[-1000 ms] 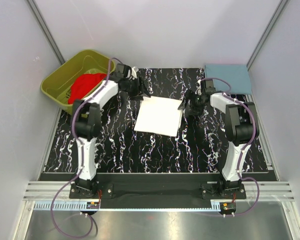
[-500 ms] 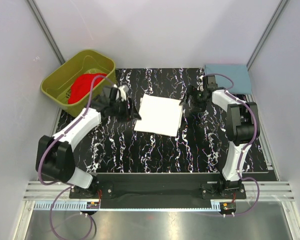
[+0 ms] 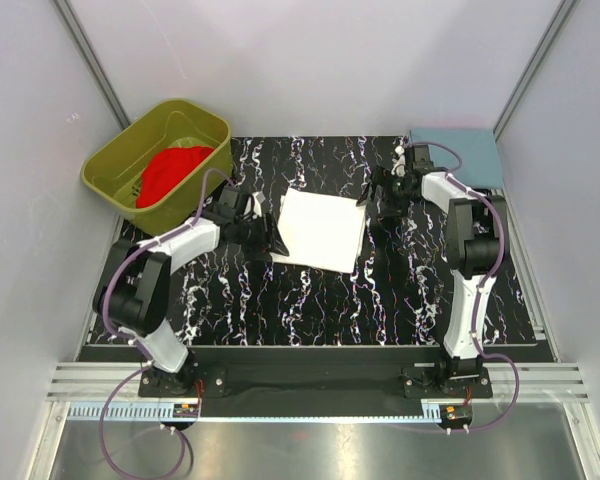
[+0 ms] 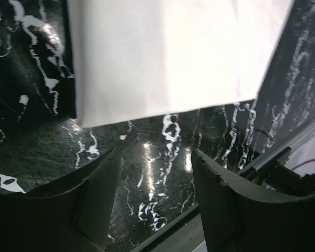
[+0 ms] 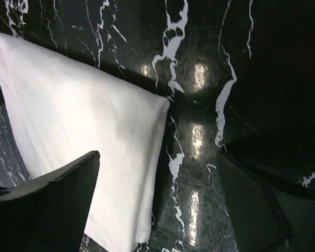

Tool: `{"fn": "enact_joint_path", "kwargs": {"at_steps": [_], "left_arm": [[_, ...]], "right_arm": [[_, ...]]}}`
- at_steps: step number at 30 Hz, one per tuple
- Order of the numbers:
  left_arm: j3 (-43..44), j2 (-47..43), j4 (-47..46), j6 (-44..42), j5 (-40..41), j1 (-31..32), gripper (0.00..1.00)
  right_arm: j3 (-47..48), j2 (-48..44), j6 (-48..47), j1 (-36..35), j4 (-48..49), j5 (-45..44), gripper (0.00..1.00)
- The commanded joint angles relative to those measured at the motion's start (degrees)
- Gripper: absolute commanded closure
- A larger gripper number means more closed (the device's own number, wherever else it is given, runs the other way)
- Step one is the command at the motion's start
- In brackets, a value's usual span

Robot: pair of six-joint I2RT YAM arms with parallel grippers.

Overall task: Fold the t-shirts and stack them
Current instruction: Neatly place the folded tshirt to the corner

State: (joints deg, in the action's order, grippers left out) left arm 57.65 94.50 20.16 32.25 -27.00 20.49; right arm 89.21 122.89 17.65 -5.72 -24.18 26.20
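Note:
A white t-shirt point(image 3: 320, 228), folded into a flat square, lies in the middle of the black marbled mat. It fills the top of the left wrist view point(image 4: 168, 52) and the left of the right wrist view point(image 5: 84, 136). A red t-shirt point(image 3: 172, 170) lies crumpled in the olive-green tub point(image 3: 130, 150) at the back left. My left gripper point(image 3: 270, 236) is open and empty, low at the white shirt's left edge. My right gripper point(image 3: 372, 208) is open and empty at the shirt's back right corner; one finger hangs over the cloth.
A light blue folded cloth point(image 3: 455, 157) lies at the back right corner of the mat point(image 3: 310, 300). The tub stands on the mat's back left corner. Grey walls close in on three sides. The mat's front edge shows in the left wrist view point(image 4: 210, 220).
My left arm came toward the front of the mat, and its gripper now sits at the white shirt's left edge. My right gripper shifted slightly back along the shirt's right corner.

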Motion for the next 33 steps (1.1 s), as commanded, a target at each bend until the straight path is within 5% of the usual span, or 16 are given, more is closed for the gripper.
{"fn": "enact_joint_path", "kwargs": {"at_steps": [1,17,33], "left_arm": [[2.9,3.2,0.1,1.4,4.0,-0.1,0.39],[10.3,15.2,7.4,-0.7,11.9,-2.2,0.40],[12.6,18.2,9.7,-0.6,14.2,-2.3,0.40]], "right_arm": [[3.1,3.1,-1.6,-0.1,0.9,1.4,0.00],[1.8,5.9,3.7,-4.1,5.7,-9.8,0.00],[-0.3,6.1,10.3,-4.4,3.4,7.7,0.00]]}}
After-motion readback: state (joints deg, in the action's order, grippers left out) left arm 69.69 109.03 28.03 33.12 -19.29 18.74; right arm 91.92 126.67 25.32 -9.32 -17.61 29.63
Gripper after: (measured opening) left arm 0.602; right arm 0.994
